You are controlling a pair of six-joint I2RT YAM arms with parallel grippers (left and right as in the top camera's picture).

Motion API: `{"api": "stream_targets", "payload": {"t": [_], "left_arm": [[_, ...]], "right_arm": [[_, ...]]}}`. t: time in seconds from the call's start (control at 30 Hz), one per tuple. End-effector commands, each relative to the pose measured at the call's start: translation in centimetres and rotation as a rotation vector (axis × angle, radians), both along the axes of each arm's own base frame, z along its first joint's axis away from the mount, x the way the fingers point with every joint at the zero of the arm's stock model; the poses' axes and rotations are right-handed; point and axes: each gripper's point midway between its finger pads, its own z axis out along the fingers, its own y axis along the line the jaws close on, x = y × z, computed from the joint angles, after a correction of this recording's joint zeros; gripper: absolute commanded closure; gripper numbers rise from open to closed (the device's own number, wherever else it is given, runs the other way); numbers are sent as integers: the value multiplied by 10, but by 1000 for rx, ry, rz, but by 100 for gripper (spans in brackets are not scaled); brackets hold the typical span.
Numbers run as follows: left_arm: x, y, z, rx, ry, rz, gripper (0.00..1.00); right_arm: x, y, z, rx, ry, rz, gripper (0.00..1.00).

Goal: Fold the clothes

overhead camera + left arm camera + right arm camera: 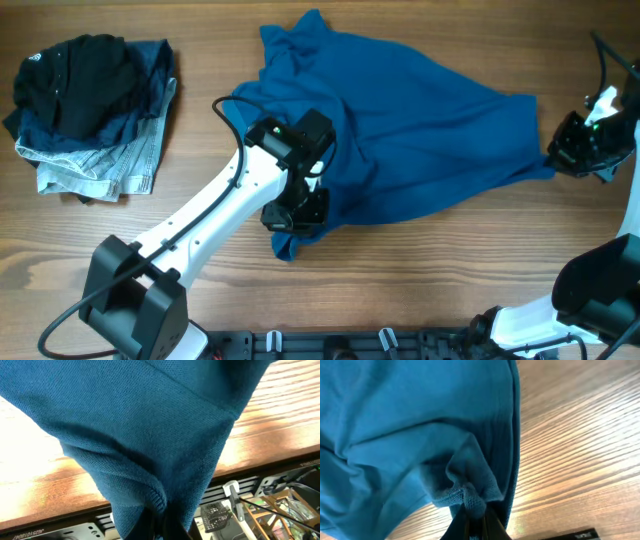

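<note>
Left fingers and right fingers clamped on the clothes.
Blue cloth sprawls at the centre of the surface; I hold only small bunched pinches, so an uneven pull could slip one free.

1 blue garment; 2 grippers, 1 per arm: left gripper, right gripper; 1 black garment; 1 pr pale jeans; 1 darker denim piece, approx, can't separate; 1 table.

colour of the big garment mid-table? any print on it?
The garment is plain royal blue, with no print. It shows best in the overhead view.
</note>
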Motion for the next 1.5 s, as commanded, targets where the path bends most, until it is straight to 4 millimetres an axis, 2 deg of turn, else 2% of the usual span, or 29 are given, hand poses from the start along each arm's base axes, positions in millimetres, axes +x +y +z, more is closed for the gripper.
{"api": "stream_targets", "payload": {"t": [0.0, 0.13, 0.2, 0.4, 0.47, 0.5, 0.57, 0.6, 0.63, 0.67, 0.7, 0.8, 0.93, 1.0, 1.1, 1.13, 1.27, 1.3, 1.33, 1.4, 1.47], "left_arm": [[-4, -3, -4, -1, 19, 25, 96], [1, -6, -5, -14, 1, 30, 96], [2, -7, -5, -16, -1, 30, 96], [4, -9, -5, -25, -13, 29, 95], [4, -8, -5, -22, -10, 30, 91], [3, -8, -5, -21, -8, 30, 85], [2, -7, -5, -18, -3, 30, 62], [2, -7, -5, -17, -2, 30, 42], [1, -7, -5, -15, 0, 30, 17], [1, -6, -5, -14, 2, 30, 7], [0, -6, -5, -11, 6, 30, 0], [0, -5, -5, -10, 7, 30, 0], [3, -8, -5, -22, -8, 31, 0], [6, -10, -5, -29, -18, 31, 0], [14, -16, -6, -56, -53, 31, 0], [19, -19, -6, -71, -72, 31, 0], [38, -34, 0, -133, -152, 31, 0], [46, -38, 5, -154, -180, 34, 0], [54, -42, 10, -173, -206, 38, 0], [75, -48, 25, -220, -274, 56, 0], [101, -52, 42, -272, -357, 75, 0]], "right_arm": [[-18, 5, -29, 23, 79, -49, 96], [-39, 16, -66, 57, 164, -93, 96], [-48, 19, -78, 69, 190, -99, 96], [-64, 21, -89, 92, 239, -133, 96], [-66, 23, -89, 96, 247, -133, 96], [-67, 23, -89, 97, 250, -133, 96], [-67, 24, -88, 102, 250, -131, 95], [-66, 25, -88, 112, 244, -125, 92], [-65, 27, -88, 124, 238, -123, 89], [-64, 29, -87, 132, 234, -124, 86], [-63, 30, -87, 141, 228, -121, 82], [-62, 29, -87, 138, 223, -119, 65], [-54, 25, -86, 122, 189, -115, 57], [-47, 19, -81, 104, 158, -119, 49], [-31, 9, -69, 71, 86, -126, 47], [-22, 4, -58, 50, 43, -126, 28], [4, -11, -14, -28, -108, -85, 19], [11, -14, 0, -48, -156, -69, 7], [17, -17, 12, -67, -196, -68, 1], [37, -16, 36, -88, -313, -13, 0], [58, -12, 49, -97, -420, 53, 0]]}}
